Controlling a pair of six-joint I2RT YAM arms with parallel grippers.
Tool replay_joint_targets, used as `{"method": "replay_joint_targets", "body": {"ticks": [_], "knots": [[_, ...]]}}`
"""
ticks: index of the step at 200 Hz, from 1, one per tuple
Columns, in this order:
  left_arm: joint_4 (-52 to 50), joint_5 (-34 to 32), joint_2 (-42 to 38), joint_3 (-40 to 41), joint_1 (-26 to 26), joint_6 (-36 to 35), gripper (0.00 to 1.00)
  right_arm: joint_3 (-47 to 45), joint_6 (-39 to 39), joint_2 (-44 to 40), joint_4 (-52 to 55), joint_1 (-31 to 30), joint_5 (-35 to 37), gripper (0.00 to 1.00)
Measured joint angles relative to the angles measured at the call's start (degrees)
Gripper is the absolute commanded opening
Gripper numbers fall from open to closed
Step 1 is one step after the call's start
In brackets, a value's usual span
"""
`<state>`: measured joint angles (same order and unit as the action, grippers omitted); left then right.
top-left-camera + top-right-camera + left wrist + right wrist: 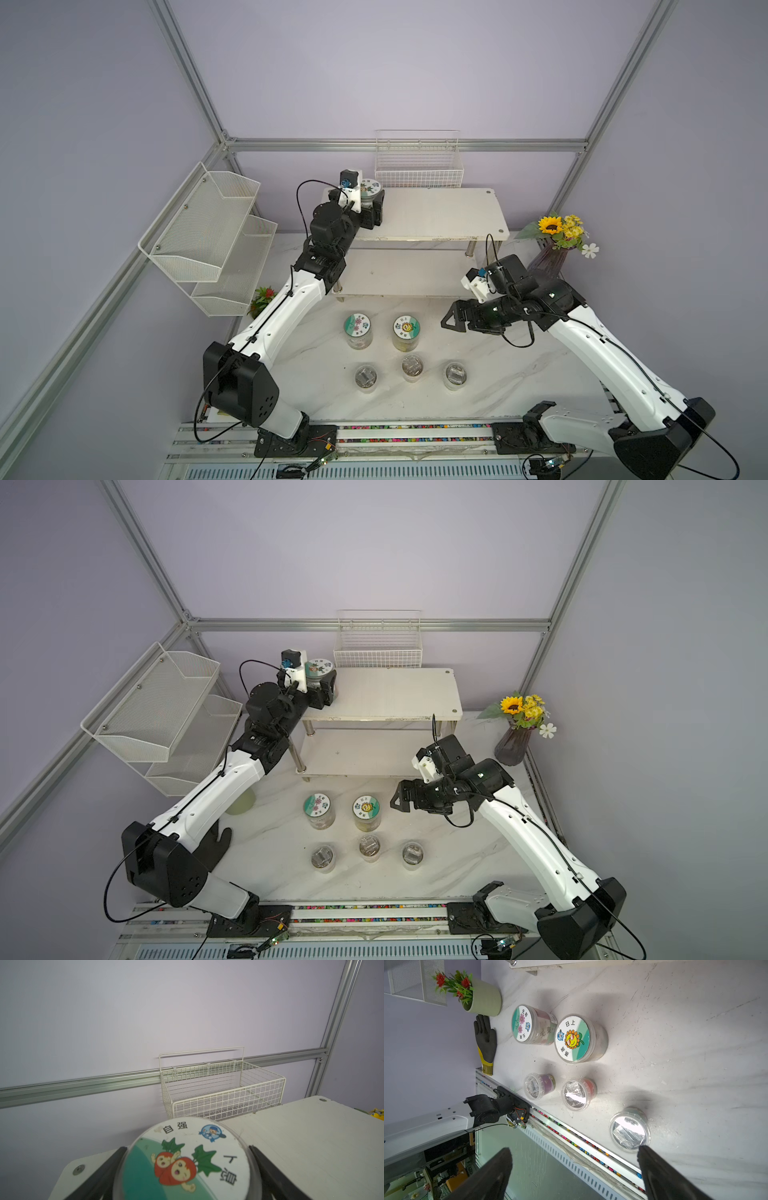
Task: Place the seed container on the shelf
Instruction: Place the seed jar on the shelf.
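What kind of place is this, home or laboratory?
Probably a robot test booth dressed as a gardening corner: aluminium frame, two robot arms on a base rail, labelled seed jar before a shelf.

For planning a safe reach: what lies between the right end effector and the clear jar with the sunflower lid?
Nothing; only bare white marble tabletop, seen in both top views.

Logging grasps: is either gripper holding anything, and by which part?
The left gripper clamps the seed container by opposite sides near its lid; the right gripper is open and empty.
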<state>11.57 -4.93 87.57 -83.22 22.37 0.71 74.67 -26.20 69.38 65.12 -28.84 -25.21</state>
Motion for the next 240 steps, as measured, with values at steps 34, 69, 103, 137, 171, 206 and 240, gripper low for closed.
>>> {"method": "replay_joint_targets", "body": {"ticks": [34, 69, 103, 137, 171, 206, 240], "knots": [[-0.24, -0.24, 0.0, 0.0, 0.68, -0.57, 0.9, 0.0, 0.2, 0.0, 0.0, 0.31, 0.0, 0.97], [-0.44, -0.35, 0.02, 0.0, 0.7, -1.01, 0.9, 0.0, 0.5, -0.02, 0.0, 0.5, -0.04, 0.97], [-0.44, -0.42, 1.01, -0.96, 0.81, -1.86, 0.89, 0.0, 0.63, -0.02, 0.0, 0.63, -0.13, 0.97], [0.07, -0.46, 2.71, -2.4, 0.96, -2.27, 0.89, 0.0, 0.96, 0.0, 0.0, 0.98, -0.2, 0.97], [0.17, -0.46, 3.17, -2.82, 0.96, -2.86, 0.9, 0.0, 1.14, 0.0, 0.0, 1.27, -0.26, 0.97], [-1.38, -0.83, 3.17, -2.8, 0.98, -3.54, 1.0, 0.0, 1.44, 0.0, 0.0, 1.57, -0.37, 0.97], [-2.54, -1.11, 3.17, -2.8, 1.03, -3.63, 1.0, 0.0, 1.44, 0.02, 0.0, 1.75, -0.5, 0.97]]}}
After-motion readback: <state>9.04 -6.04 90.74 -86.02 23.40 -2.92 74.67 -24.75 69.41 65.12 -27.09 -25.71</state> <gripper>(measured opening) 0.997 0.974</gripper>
